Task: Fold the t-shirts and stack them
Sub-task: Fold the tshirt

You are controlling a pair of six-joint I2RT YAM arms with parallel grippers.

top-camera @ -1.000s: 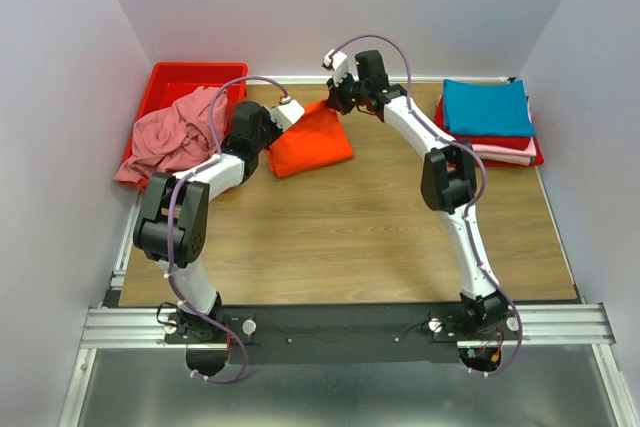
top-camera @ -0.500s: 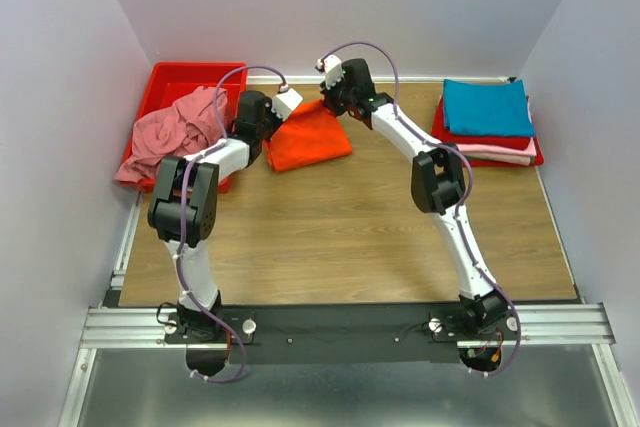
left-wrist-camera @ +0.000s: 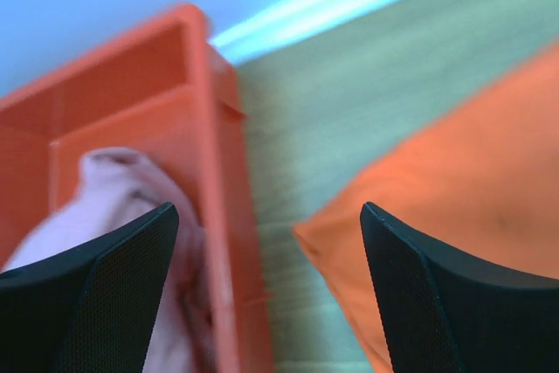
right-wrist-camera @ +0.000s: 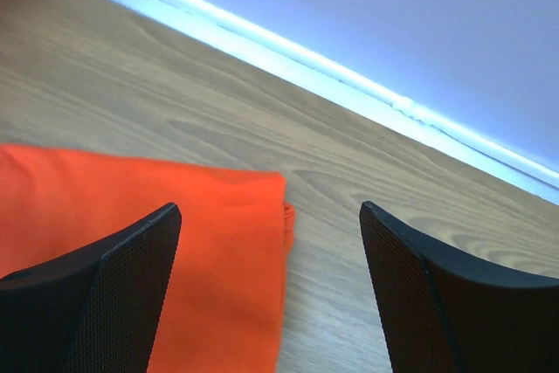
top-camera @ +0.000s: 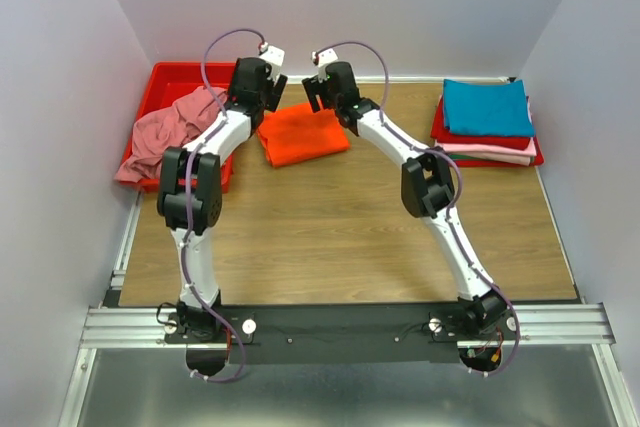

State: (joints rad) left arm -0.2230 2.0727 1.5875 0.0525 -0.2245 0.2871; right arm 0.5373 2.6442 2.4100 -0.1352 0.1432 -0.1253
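Left hand and right hand gape empty by orange t-shirt.

Red bin at wooden table's far-left corner; white walls around.

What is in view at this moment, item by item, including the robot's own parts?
folded t-shirt: one, bright orange, flat on the table at the far middle
crumpled t-shirt: one, dusty pink, spilling out of the bin at far left
stacked t-shirts: three colours showing, teal on top, red under it, then pale pink, red at the bottom, far right
bin: one, red, far left corner
table: one, brown wood grain
rail: one, silver, along the near edge
left arm: one, white and black, reaching to the far side
right arm: one, white and black, reaching to the far side
left gripper: one, black, open, above the bin wall and the orange shirt's edge
right gripper: one, black, open, above the orange shirt's corner
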